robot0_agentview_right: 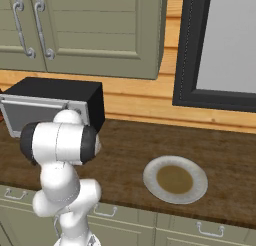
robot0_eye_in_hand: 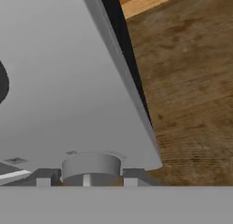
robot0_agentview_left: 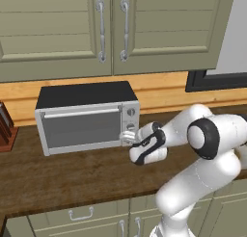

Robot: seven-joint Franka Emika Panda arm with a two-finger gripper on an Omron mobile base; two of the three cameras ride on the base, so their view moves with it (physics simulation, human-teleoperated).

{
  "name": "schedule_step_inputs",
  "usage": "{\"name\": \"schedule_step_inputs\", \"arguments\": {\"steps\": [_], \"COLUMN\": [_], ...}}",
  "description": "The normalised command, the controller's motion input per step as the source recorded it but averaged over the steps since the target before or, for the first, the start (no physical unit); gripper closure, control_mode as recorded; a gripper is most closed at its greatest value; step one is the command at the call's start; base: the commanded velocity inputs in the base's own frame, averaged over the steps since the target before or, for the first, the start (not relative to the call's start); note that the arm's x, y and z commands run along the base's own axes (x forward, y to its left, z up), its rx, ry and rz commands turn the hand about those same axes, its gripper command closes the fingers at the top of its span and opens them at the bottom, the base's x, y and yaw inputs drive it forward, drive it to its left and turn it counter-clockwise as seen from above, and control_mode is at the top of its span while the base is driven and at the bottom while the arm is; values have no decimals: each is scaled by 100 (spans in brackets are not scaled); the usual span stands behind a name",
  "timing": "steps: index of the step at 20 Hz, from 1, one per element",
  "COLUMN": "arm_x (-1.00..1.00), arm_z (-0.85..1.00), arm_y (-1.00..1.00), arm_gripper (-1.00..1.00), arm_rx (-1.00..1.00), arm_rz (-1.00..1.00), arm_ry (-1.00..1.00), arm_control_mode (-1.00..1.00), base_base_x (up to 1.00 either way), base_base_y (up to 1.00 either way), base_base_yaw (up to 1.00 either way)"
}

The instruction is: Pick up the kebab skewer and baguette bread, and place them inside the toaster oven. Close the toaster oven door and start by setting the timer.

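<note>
At the right-hand panel of the toaster oven [robot0_agentview_left: 87, 116], toward nine o'clock from the arm's shoulder, the gripper [robot0_agentview_left: 128, 136] sits on the lowest knob [robot0_eye_in_hand: 91, 167]; in the hand view the fingers [robot0_eye_in_hand: 44, 177] stand partly apart, flanking that round grey knob, seemingly pinching it. Its door [robot0_agentview_left: 81, 128] is shut. I'd judge the knob a stiff, smooth little cylinder with a ridge, best held across its sides and turned slowly, since hard plastic may slip. The oven is a boxy silver shell with a matt black top, on a grainy dark wood counter [robot0_agentview_left: 62, 176]. A glazed round plate [robot0_agentview_right: 175, 179] lies at three o'clock
</note>
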Motion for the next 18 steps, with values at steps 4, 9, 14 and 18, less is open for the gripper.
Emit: {"name": "schedule_step_inputs", "arguments": {"steps": [4,9,14,18], "arm_x": [0,0,0,0], "arm_z": [-10,-10,-10,-16], "arm_y": [-48,-50,-48,-50], "arm_gripper": [100,100,100,100], "arm_rx": [22,22,22,23], "arm_rz": [2,4,5,7], "arm_ry": [0,0,0,0], "arm_control_mode": [-100,-100,-100,-100], "base_base_x": [0,0,0,0], "base_base_y": [0,0,0,0], "base_base_yaw": [0,0,0,0]}}
